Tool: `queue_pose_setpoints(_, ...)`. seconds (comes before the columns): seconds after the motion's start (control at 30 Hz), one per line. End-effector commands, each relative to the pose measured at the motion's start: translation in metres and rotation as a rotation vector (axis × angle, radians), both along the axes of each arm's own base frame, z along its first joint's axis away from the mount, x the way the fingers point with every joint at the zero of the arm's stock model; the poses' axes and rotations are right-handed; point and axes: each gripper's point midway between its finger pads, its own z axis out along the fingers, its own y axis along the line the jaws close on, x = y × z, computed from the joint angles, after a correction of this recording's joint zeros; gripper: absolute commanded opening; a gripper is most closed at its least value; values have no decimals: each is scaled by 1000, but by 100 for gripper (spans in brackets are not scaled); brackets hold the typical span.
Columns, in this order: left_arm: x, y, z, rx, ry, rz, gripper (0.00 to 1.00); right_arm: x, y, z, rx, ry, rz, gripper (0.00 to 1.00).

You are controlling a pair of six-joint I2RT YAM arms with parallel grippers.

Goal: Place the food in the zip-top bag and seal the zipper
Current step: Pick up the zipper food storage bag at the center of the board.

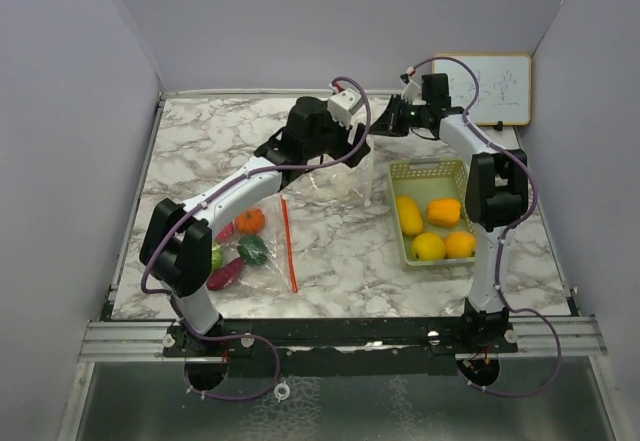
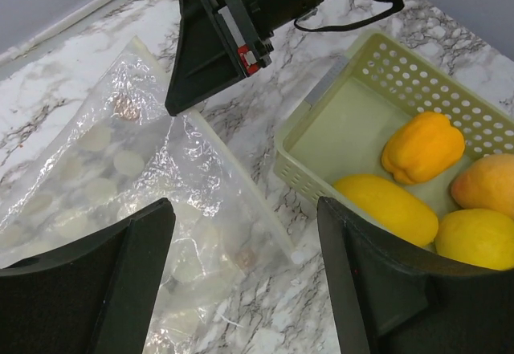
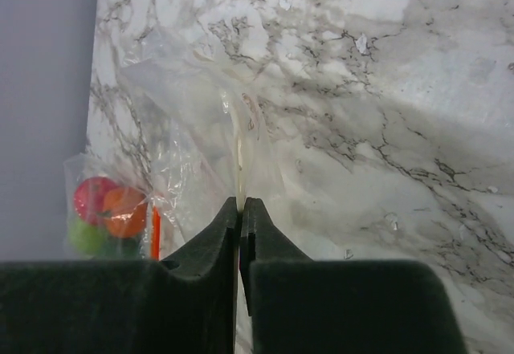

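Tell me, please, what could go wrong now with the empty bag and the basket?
1. The right fingers pinch only the thin edge strip of the clear bag, so the film may slip out.
2. The left fingers hang open just beside the basket. Reaching for the yellow fruit, they might knock its wall.

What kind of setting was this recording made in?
Probably a lab test cell: plain grey panel walls box in a marble-pattern tabletop, with an aluminium mounting rail and a small whiteboard.

So the left gripper (image 2: 245, 209) hung wide open just left of the basket (image 1: 430, 168); right gripper (image 3: 239, 203) sat behind the basket, pinched tight on the bag (image 3: 193, 105).
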Motion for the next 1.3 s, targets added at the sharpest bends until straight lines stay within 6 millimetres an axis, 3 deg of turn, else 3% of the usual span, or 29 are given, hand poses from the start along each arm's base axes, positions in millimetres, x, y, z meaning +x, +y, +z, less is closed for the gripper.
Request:
queue_pose_setpoints(0.0, 9, -16, -8, 6, -48, -15, 74, -12, 4, 50, 63, -39, 1, 2)
queue_pose_setpoints(0.2, 3, -41, -35, 81, -55, -5, 76, -24, 4, 77, 28, -54, -44, 2)
queue_pose_setpoints(0.33, 2, -47, -51, 123, -66, 37, 76, -36, 10, 89, 30, -48, -40, 2)
queue_pose_setpoints(0.67, 22, -37, -47, 116, -107, 204, 76, -70, 25, 111, 49, -55, -9, 2)
queue_pose_setpoints(0.77, 23, -38, -49, 116, -100, 208, 62, -77, 25, 122, 52, -66, -9, 2)
queue_pose_setpoints(1.0, 12, -42, -59, 107, -48, 165, 0, -89, 21, 143, 55, -94, -17, 2)
queue_pose_setpoints(1.2, -2, -35, -41, 78, -38, 132, 0, -92, 14, 160, 20, -167, -30, 5)
queue_pose_setpoints(1.27, -8, -29, -25, 54, -38, 122, 0, -90, 7, 167, -24, -214, -46, 33)
